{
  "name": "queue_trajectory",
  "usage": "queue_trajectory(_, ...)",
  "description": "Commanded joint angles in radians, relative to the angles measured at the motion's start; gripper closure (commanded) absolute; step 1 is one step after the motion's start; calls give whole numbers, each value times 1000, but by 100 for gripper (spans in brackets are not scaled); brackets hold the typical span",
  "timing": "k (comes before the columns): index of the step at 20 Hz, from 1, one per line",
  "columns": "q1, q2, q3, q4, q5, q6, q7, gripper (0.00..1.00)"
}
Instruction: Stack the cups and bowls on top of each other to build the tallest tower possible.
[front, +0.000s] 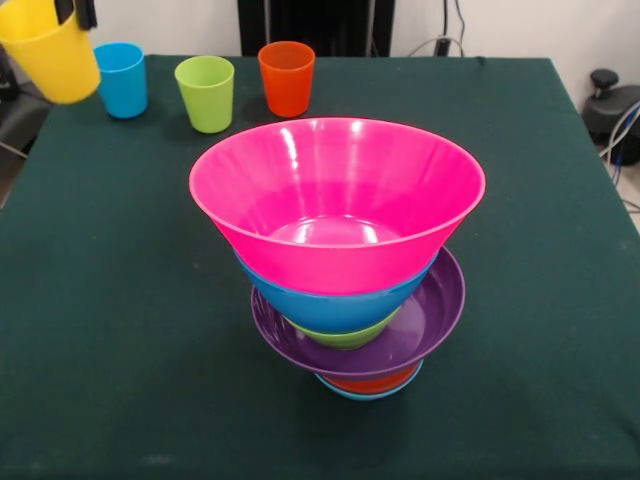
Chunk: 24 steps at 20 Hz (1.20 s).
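The tower stands mid-table: a large pink bowl (337, 200) on top, then a blue bowl (335, 305), a green bowl (345, 337), a wide purple bowl (445, 310), and orange (372, 383) and light-blue (350, 392) bowls lowest. Three cups stand upright in a row at the far left: blue (123, 80), lime green (205, 93), orange (286, 78). A yellow cup (50, 55) hangs tilted in the air at the top left corner, beyond the blue cup. My gripper (75, 14) shows only as black fingertips at the top edge, shut on the yellow cup's rim.
A dark green cloth (120, 300) covers the table. Off the right edge sit a black device (612, 105) and some cables. The yellow cup hangs over the table's far left corner.
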Motion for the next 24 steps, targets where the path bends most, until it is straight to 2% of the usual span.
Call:
queue_trajectory(1, 101, -85, -3, 36, 49, 173, 18, 100)
queue_trajectory(6, 165, -98, -23, -6, 73, 229, 74, 100)
queue_trajectory(9, 209, -96, -39, -23, 81, 229, 119, 100)
queue_trajectory(18, 369, 5, -112, -86, 83, 147, 272, 100)
queue_trajectory(24, 440, 65, -146, -154, 95, 150, 327, 100)
